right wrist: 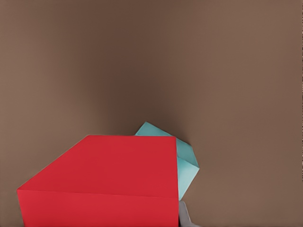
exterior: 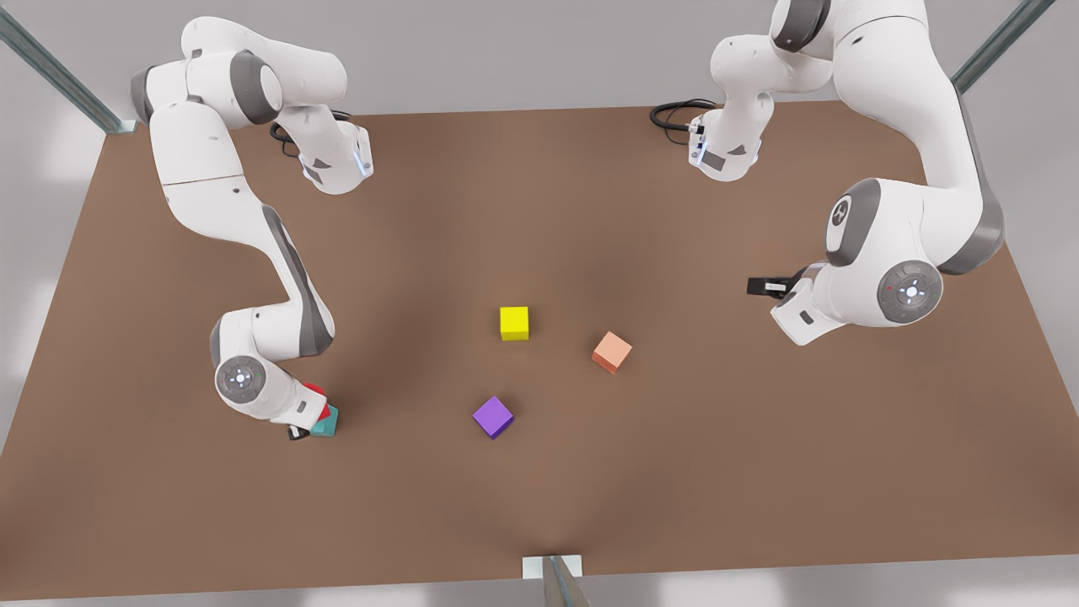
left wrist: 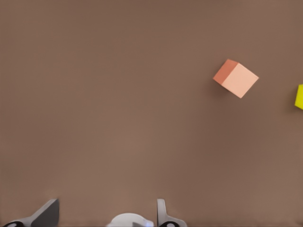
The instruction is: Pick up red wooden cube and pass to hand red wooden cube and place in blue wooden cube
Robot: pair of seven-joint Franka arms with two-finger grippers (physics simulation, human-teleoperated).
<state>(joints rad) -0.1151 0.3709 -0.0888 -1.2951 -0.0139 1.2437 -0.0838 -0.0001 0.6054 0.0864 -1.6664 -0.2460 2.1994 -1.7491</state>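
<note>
the right hand (exterior: 305,421) is low over the blue wooden cube (exterior: 325,421) near the bench (exterior: 674,472) edge, clamped on the red wooden cube (right wrist: 102,182), which sits directly above the blue one. the left hand (exterior: 765,287) waits well away from it beyond the salmon cube (exterior: 612,351), fingers (left wrist: 163,215) apart.

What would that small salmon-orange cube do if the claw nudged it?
The small salmon-orange cube rests on a flat face on the brown table, so it would probably slide, not roll. Its sharp edges and matte faces suggest something stiff and not very slippery. It looks small, so likely light.
</note>
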